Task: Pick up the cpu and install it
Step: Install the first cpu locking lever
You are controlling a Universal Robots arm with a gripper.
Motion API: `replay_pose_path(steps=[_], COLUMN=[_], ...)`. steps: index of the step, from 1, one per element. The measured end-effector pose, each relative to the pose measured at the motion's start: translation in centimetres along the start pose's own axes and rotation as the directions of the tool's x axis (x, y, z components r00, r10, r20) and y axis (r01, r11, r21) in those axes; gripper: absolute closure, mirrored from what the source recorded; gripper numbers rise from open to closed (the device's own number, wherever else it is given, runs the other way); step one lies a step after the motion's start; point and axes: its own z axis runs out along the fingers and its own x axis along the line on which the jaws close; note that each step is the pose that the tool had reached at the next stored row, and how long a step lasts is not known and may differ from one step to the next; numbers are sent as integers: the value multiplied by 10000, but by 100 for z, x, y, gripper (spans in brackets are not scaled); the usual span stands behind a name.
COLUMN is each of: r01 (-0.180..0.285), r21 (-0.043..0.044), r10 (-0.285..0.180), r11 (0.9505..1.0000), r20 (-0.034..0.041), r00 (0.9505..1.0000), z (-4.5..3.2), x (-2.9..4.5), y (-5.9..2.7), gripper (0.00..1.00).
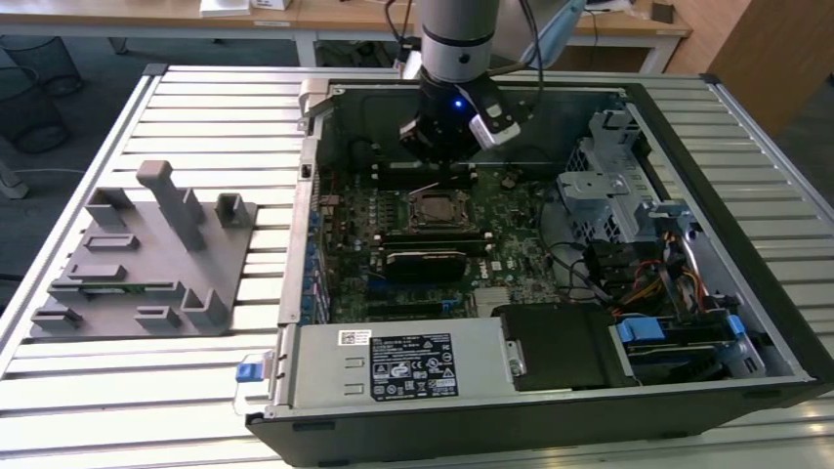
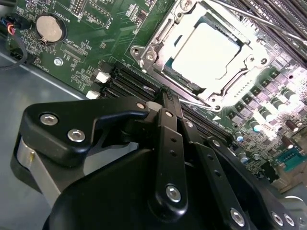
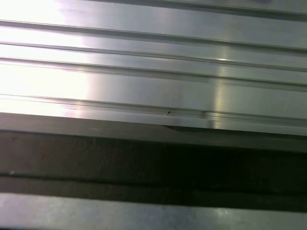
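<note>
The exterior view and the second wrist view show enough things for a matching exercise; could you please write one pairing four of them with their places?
Things:
1. cpu
2. grey holder block
3. end effector
4. round coin battery

Places:
A. on the slatted table, outside the computer case, at the exterior view's left
B. lying in the motherboard socket, inside its metal frame
C. above the motherboard, over the far part of the open case
D. set in the green board, apart from the socket

Pairs: 1-B, 2-A, 3-C, 4-D
</note>
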Motion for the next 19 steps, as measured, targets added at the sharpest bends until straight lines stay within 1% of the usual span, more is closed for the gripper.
replay_pose_path(steps=[3, 7, 11, 19], r01=[1, 0, 0, 0], r21=[0, 1, -3, 0], r10=[-1, 0, 0, 0], r11=[10000, 10000, 10000, 10000], r20=[0, -1, -2, -8], r00=[10000, 10000, 10000, 10000], z=[22, 28, 39, 100], x=[-5, -14, -41, -43], y=[-1, -1, -3, -6], gripper=[89, 89, 89, 89])
